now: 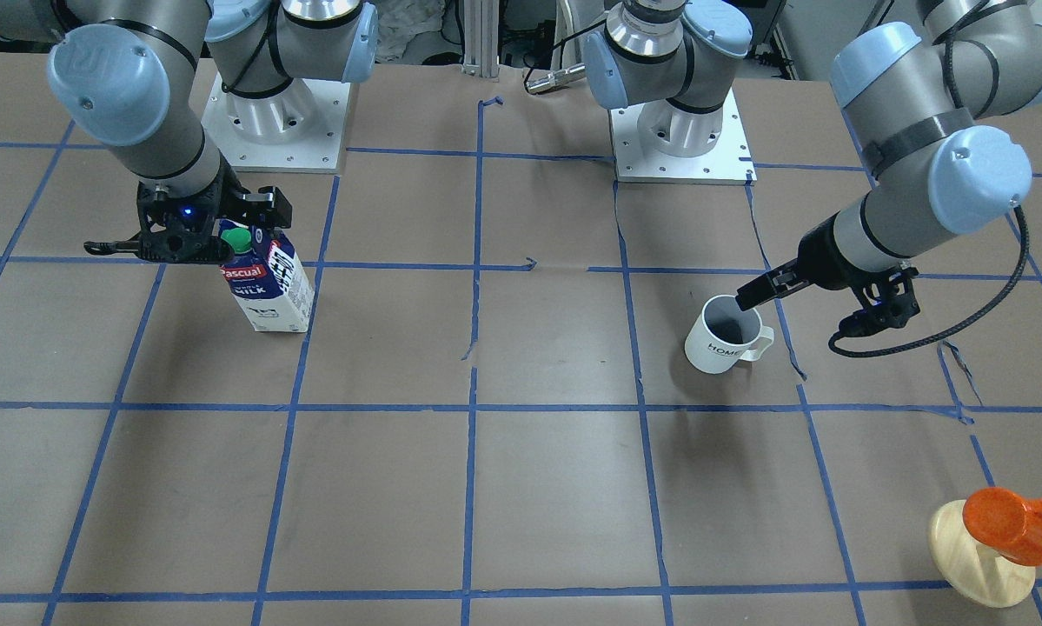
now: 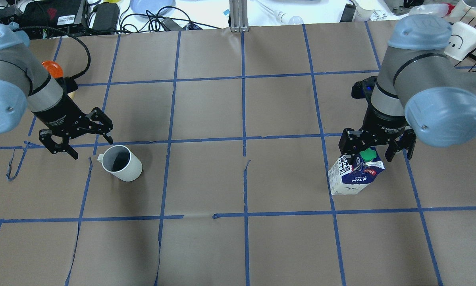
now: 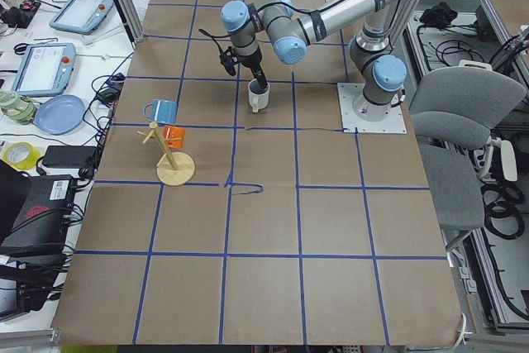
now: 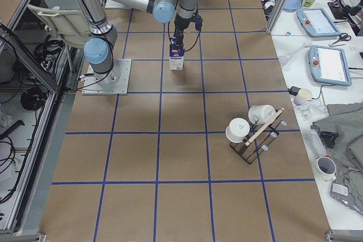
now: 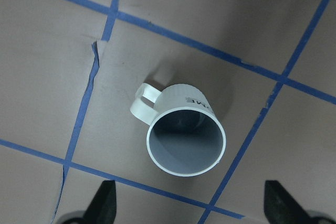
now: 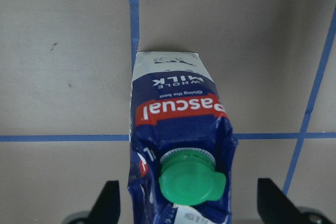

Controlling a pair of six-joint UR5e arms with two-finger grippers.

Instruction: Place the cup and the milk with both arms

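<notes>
Front view: milk (image 1: 268,287) is seen upright on table (image 1: 529,487), its top between wide-spread right jaws, untouched. Overhead: cup (image 2: 120,163) is seen upright just beside wide-spread left jaws, apart. Left wrist view: cup is shown empty, ahead of jaws.

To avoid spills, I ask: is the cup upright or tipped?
Upright: the cup stands on its base, mouth facing up, handle sideways.

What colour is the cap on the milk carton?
Green. The milk carton's cap shows best in the right wrist-mounted view.
</notes>
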